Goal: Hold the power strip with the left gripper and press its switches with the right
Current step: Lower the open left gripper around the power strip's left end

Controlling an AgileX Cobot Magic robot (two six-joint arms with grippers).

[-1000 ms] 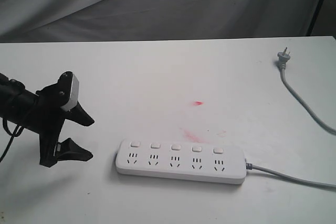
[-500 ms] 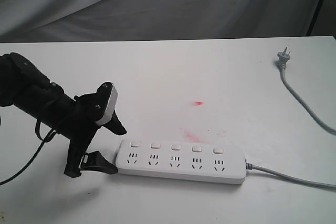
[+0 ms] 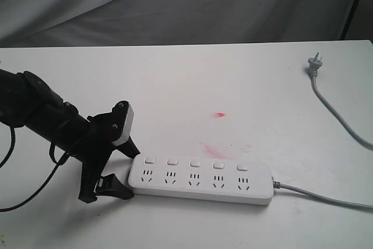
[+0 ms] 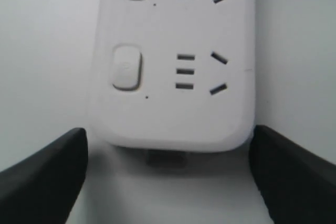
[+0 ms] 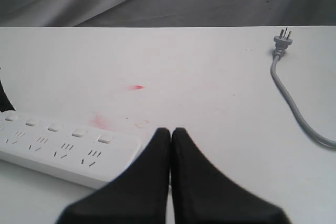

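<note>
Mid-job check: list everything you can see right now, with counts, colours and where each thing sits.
power strip: one, white, flat on the table, front centre
switches: five, white, in a row along the strip's far edge
cord: one, grey, leaving the strip's right end
plug: one, grey, far right of the table
red marks: two, behind the strip
table: one, white
cloth: grey, behind the table
left gripper: black, open, straddling the strip's left end
right gripper: black, shut, near the strip's right end
</note>
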